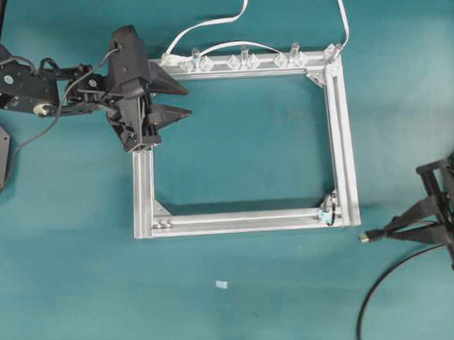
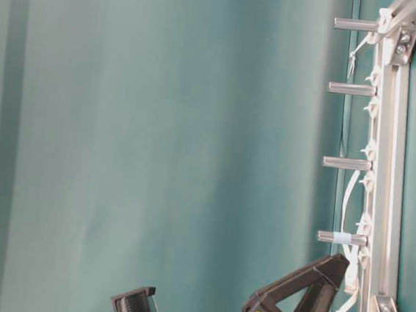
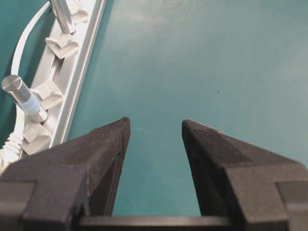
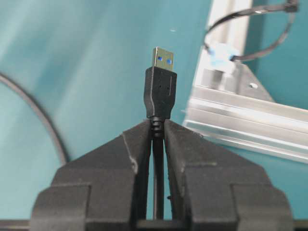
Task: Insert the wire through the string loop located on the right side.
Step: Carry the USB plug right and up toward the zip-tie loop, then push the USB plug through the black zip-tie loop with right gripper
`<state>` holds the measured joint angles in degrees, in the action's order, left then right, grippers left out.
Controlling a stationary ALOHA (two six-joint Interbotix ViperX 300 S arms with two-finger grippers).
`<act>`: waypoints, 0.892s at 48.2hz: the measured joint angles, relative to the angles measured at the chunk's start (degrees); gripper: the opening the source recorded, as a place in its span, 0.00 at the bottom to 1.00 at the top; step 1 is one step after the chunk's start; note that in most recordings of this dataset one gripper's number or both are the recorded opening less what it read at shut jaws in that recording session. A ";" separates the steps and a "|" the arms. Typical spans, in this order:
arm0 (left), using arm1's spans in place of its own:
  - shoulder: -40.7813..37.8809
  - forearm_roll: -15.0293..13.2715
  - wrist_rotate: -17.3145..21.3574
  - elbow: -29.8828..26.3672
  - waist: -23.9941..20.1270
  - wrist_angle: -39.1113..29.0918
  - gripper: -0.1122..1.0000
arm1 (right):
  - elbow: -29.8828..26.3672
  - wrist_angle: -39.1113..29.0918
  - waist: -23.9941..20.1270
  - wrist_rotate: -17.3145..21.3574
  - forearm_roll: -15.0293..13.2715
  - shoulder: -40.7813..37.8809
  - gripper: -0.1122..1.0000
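The black left gripper [image 1: 172, 96] is being held over the top-left corner of the rectangular aluminium frame [image 1: 341, 137], its fingers spread with nothing between them. Bare teal table [image 1: 243, 148] is being enclosed by the frame, and a wide open strip is lying below its bottom rail. A tiny dark string loop [image 1: 328, 213] with a light-blue speck is sitting at the frame's bottom-right corner. Just right of that corner, across a short clear gap, the long thin black wire [image 4: 160, 94] is being pinched behind its plug by the black right gripper [image 1: 395, 229]. The plug's long axis is lying roughly level, with its metallic tip pointing left toward the corner.
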<state>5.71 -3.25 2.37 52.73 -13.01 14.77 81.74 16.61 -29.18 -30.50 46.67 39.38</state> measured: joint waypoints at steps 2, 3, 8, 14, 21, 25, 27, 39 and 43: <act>0.00 0.00 -0.09 0.00 0.00 0.00 0.55 | 0.00 0.00 0.97 0.00 -0.18 -0.09 0.21; 0.00 0.00 -0.09 0.00 0.00 0.00 0.55 | 0.00 0.00 1.49 0.00 -0.26 -0.18 0.21; 0.00 0.00 0.00 0.00 0.00 0.00 0.55 | 0.00 -0.09 4.92 -0.09 -1.49 -0.97 0.21; 0.00 0.00 0.00 0.00 0.00 0.00 0.55 | 0.00 -0.09 8.17 -0.09 -3.43 -1.76 0.21; -0.09 0.00 0.00 0.00 0.00 0.00 0.55 | 0.00 -0.62 10.72 -0.18 -5.80 -2.20 0.21; 0.00 0.00 0.00 0.00 0.00 0.00 0.55 | 0.00 -1.32 11.34 -0.18 -6.77 -2.29 0.21; 0.00 0.00 0.00 0.00 0.00 0.09 0.54 | 0.00 -1.58 11.34 -0.18 -7.12 -2.29 0.21; 0.00 0.00 -0.09 0.00 0.00 0.00 0.54 | 0.00 -1.93 11.43 -0.18 -7.38 -2.20 0.21; 0.00 0.00 0.00 0.00 0.00 0.09 0.55 | 0.00 -2.02 11.51 -0.18 -7.47 -2.20 0.21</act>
<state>5.71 -3.25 2.37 52.73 -13.01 14.85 81.74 14.59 -17.67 -30.67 39.20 37.18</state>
